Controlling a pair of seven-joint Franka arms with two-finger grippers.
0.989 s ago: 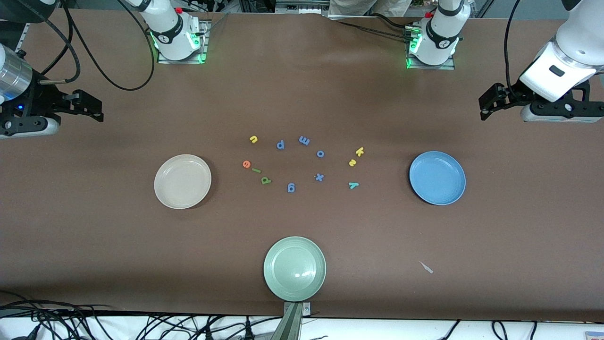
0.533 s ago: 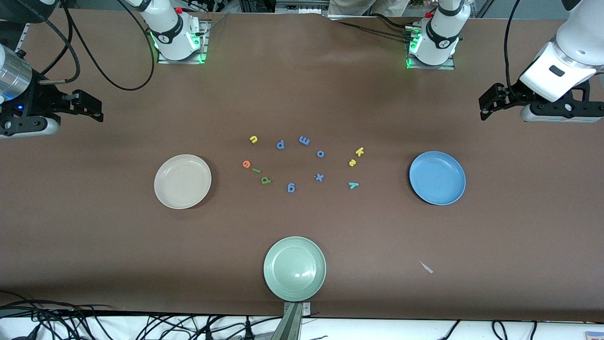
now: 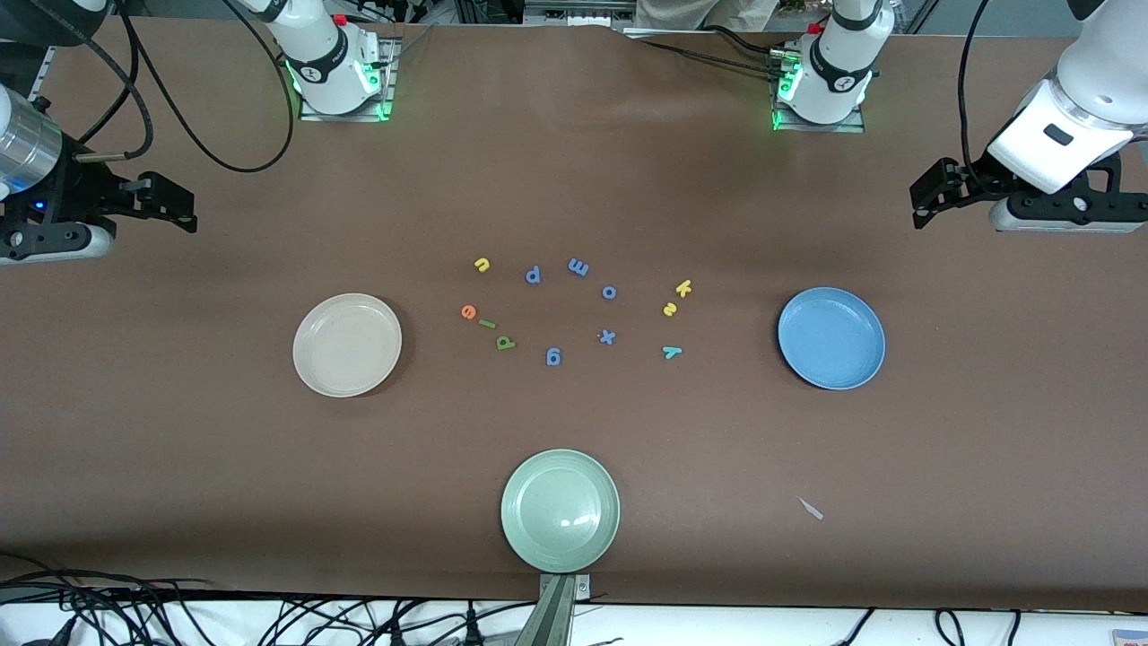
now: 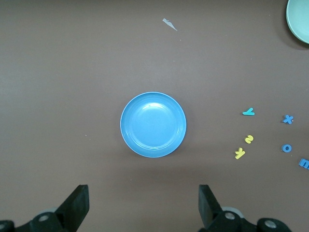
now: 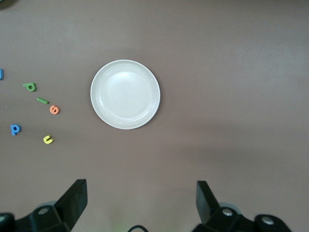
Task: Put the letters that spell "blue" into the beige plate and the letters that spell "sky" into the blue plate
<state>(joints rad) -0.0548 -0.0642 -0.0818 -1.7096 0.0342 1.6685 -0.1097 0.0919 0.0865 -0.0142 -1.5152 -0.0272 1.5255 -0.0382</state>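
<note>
Tiny foam letters (image 3: 574,309) lie between the smooth round beige plate (image 3: 347,344) and blue plate (image 3: 831,338). Left gripper (image 4: 142,205) and right gripper (image 5: 140,203) hang spread wide, empty, bodies cut off.

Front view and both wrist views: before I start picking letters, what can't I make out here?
- Right tool: front view's edge cuts off its arm.
- Green plate: cropped by the left wrist view's edge; only a sliver in the right wrist view.
- Blue letters: too small to read reliably in the front view.
- Sliver of debris: too small to identify.
</note>
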